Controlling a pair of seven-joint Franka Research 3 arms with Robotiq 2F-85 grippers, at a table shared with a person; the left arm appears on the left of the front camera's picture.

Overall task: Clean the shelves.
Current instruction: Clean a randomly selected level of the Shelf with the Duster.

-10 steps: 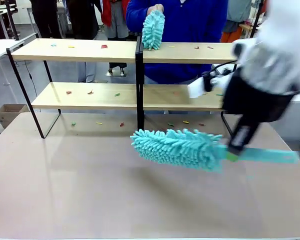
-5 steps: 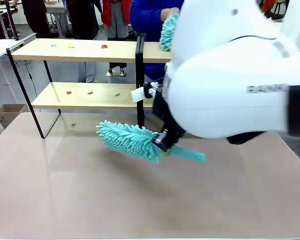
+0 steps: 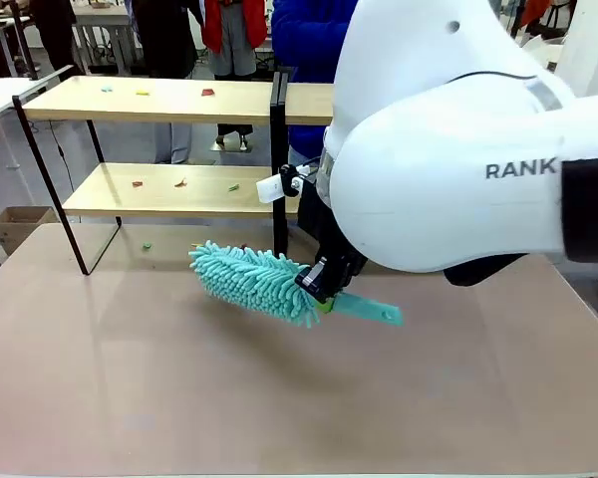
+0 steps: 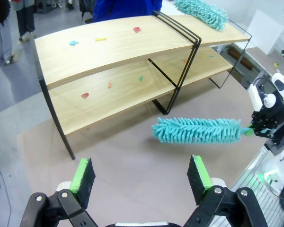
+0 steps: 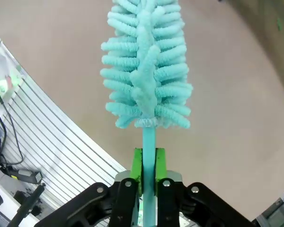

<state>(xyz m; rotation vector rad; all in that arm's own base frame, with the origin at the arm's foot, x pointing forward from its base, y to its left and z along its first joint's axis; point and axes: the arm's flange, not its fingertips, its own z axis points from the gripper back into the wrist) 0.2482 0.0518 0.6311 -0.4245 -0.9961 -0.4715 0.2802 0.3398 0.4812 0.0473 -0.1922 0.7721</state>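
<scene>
Open room: You have bare grey-brown tabletop in front of the rack. In the front view, your right arm's white body hides the rack's right half.
Shelves: The wide two-tier rack of light wood boards on a thin black frame stands along the table's far side. Small coloured scraps lie on both boards.
Right gripper: Clamped on the flat handle of a fluffy teal microfibre duster.
Duster to shelves: The head hangs over the table, just in front of the central black post and apart from the rack.
Left gripper: Pads spread wide with nothing between them, above the table and facing the rack's front.
Second teal duster: Held by the person behind the rack, at the top board.
</scene>
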